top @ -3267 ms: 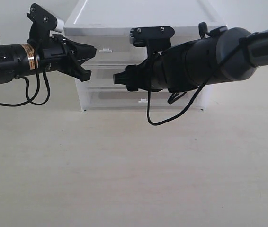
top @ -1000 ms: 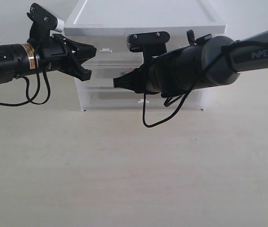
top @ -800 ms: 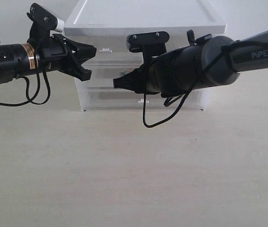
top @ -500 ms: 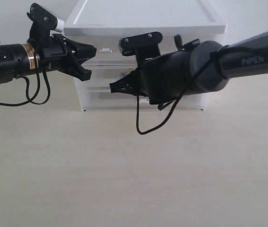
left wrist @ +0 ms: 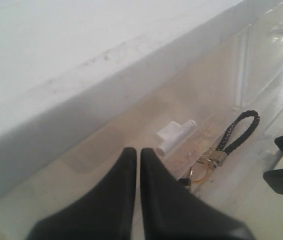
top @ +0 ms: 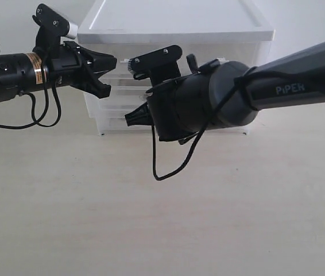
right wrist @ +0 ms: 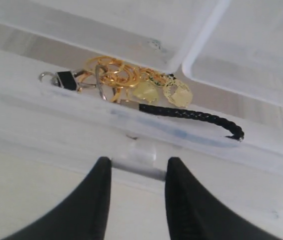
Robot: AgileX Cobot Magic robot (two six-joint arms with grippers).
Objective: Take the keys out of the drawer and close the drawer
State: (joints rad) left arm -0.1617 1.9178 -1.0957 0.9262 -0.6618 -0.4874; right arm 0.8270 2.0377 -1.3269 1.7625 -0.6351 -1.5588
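The keys [right wrist: 131,82] are lying flat in the middle drawer [right wrist: 56,107], just behind its front wall. The drawer stands open enough for me to look in over the wall. I'd guess they're light and jangly: the gold rings [right wrist: 114,75] are hard, slick and loosely linked, while the black braided strap [right wrist: 191,114] is soft and floppy. I'd take hold of the strap close to the rings, or pinch the ring cluster itself, since a single ring would probably slide out.

The long axis runs along the front wall, with the rings bunched at 1 end and the strap's loop pointing toward the other.

The right tool [right wrist: 138,165] has its 2 fingers partly closed either side of the tab handle [right wrist: 136,156], and it looks like they're pinching it. The left tool [left wrist: 134,152] is closed on nothing, up by the white cabinet [top: 174,23] near its top edge.
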